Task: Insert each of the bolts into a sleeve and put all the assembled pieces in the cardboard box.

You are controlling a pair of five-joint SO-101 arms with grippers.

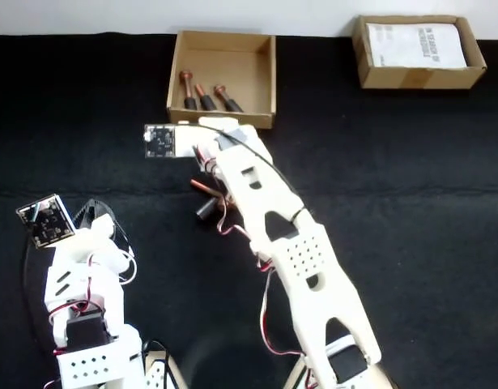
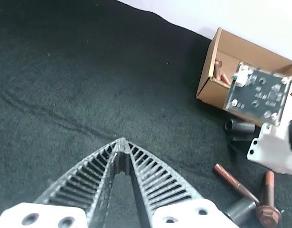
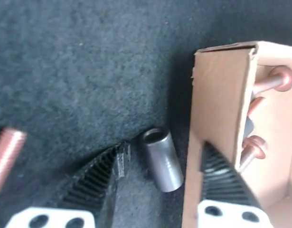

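At the near wall of the cardboard box (image 1: 220, 120), by the far edge of the black tabletop (image 1: 394, 203), your right gripper (image 3: 164, 149) is closing its fingers and gripping nothing. A dark sleeve (image 3: 161, 160) is lying on the tabletop between them, just beside the box wall and touching neither finger. One finger (image 3: 105, 173) is sitting on the open side of the sleeve. The other (image 3: 224, 178) is lining up with the box wall, and you cannot tell from here whether it is standing inside or outside it.

Inside the box, three assembled pieces (image 1: 205, 97) are lying side by side against the near wall, towards its left corner.

Under your right arm, two loose bolts (image 2: 233, 180) and a second sleeve (image 2: 240, 211) are lying close together on the tabletop, nearer to you than the box.

Your left gripper (image 2: 121, 142) is hovering over bare tabletop towards the near left corner, well apart from the box. It is pressing its fingers together at the tips and carrying nothing.

A second box (image 1: 419, 77) holding a printed sheet (image 1: 417, 44) is sitting at the far right corner.
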